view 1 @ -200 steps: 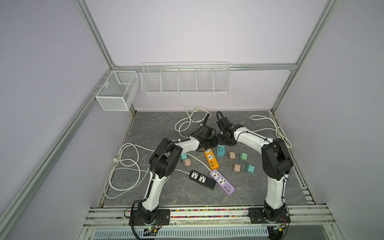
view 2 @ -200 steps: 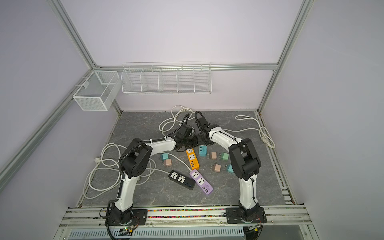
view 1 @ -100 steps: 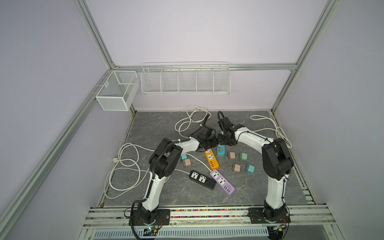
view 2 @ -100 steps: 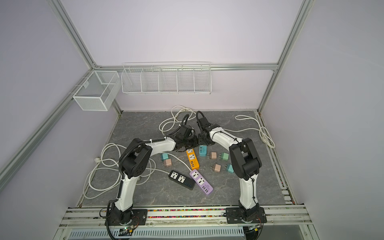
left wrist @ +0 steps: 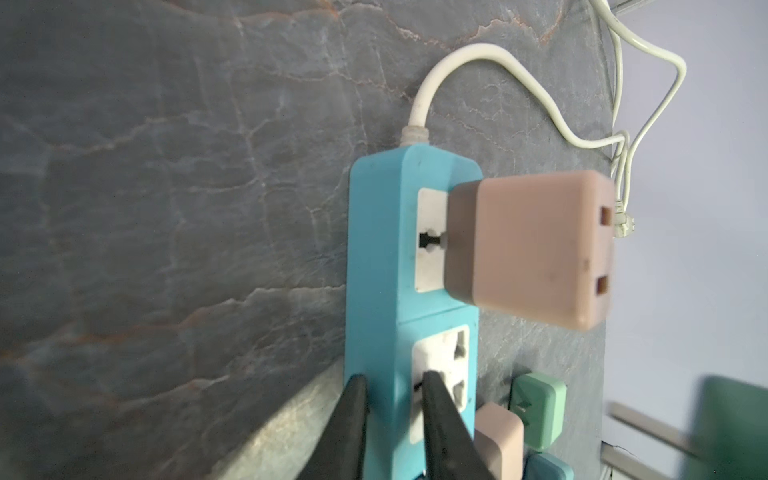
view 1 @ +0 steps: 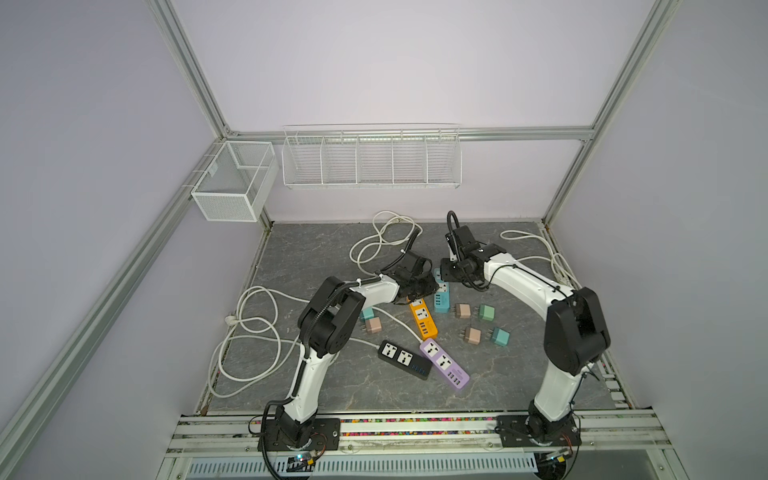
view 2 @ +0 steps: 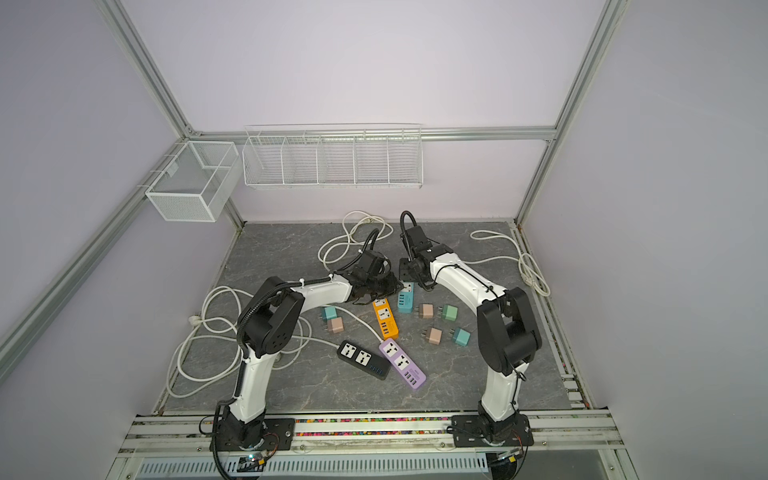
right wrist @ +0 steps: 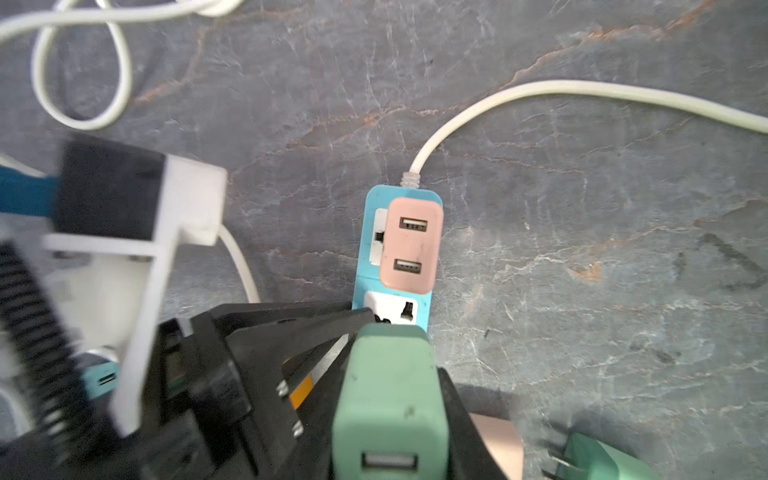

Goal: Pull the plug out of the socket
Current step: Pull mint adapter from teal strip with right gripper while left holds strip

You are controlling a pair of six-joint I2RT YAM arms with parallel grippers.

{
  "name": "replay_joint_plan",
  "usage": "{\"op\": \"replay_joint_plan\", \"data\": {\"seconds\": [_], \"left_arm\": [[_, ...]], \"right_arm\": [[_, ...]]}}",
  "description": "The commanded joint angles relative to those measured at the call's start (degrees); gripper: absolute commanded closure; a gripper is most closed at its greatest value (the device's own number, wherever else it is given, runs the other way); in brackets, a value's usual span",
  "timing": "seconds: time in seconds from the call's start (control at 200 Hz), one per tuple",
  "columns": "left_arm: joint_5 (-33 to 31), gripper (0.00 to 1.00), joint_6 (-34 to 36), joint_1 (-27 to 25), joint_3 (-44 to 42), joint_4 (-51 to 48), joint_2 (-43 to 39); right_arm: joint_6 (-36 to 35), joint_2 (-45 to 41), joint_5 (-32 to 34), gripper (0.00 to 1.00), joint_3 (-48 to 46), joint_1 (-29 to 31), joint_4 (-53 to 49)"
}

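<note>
The green plug [right wrist: 390,395] is clamped between the closed right fingers [right wrist: 455,415] just off the uncovered socket [right wrist: 405,309] of the blue power strip [left wrist: 374,249], which lies on the surface [left wrist: 166,208] with its edge pinched between the narrowly parted left fingers [left wrist: 353,415].

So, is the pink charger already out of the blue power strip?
No, in the left wrist view the pink charger sits plugged into the blue power strip, in the socket next to its cord.

The pink plug [left wrist: 528,249] has its prongs hidden inside the blue strip [left wrist: 374,270], whose one end the picture's edge cuts off. Over that strip, the green plug [right wrist: 390,395] shows its bare prongs.
</note>
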Motion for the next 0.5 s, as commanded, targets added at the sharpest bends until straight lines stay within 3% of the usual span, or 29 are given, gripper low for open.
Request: {"op": "replay_joint_plan", "data": {"seconds": [0.0,0.2,0.495], "left_arm": [[-0.6,0.7,0.75,-0.72,-0.32,-5.77,-1.7],[-0.45,0.65,1.64,-0.72,0.94,-6.92,-4.78],[-2.9,0.57,1.34,-0.72,-4.67,-4.31,-12.57]], "right_arm": [[1.15,-4.65,-4.88,0.76,-3.84,-2.01,2.25],[2.94,-9.66,-12.24,0.76,-8.98,-6.0,3.66],[5.4,-14.76,-26.79,0.75,-19.25,-14.83,10.47]]}}
